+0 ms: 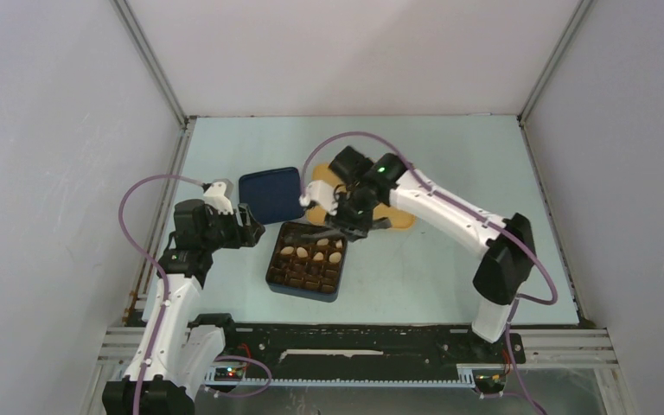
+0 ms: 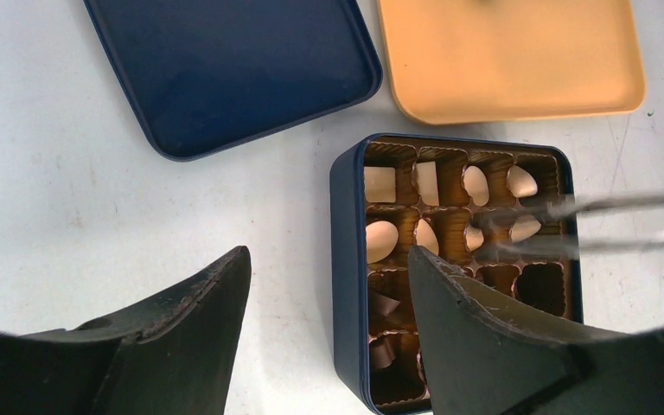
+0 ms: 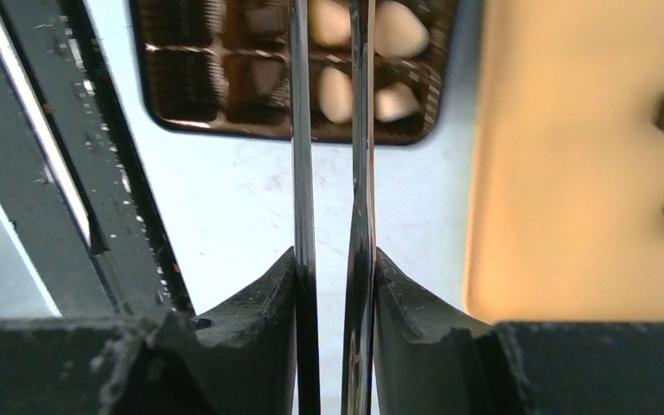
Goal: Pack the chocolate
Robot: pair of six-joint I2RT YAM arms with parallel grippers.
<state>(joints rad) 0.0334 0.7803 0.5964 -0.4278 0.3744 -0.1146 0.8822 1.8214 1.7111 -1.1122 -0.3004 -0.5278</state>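
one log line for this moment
right pincer: shut on metal tweezers | tweezers: over dark blue square box | left pincer: open near box

White left arm [image 1: 166, 316] and right arm [image 1: 450, 210], black joints
Purple cables [image 1: 123, 210] are looped along both; a green light [image 1: 381, 169] is seen on the right.

The top camera looked down from above and behind the arms on the whole surface [image 1: 450, 268]. The left wrist camera faced down, close over the dark blue box [image 2: 346, 259]. The right wrist camera, lower, looked along the tweezers [image 3: 301, 130] in the right gripper [image 3: 335, 259] to the same box.
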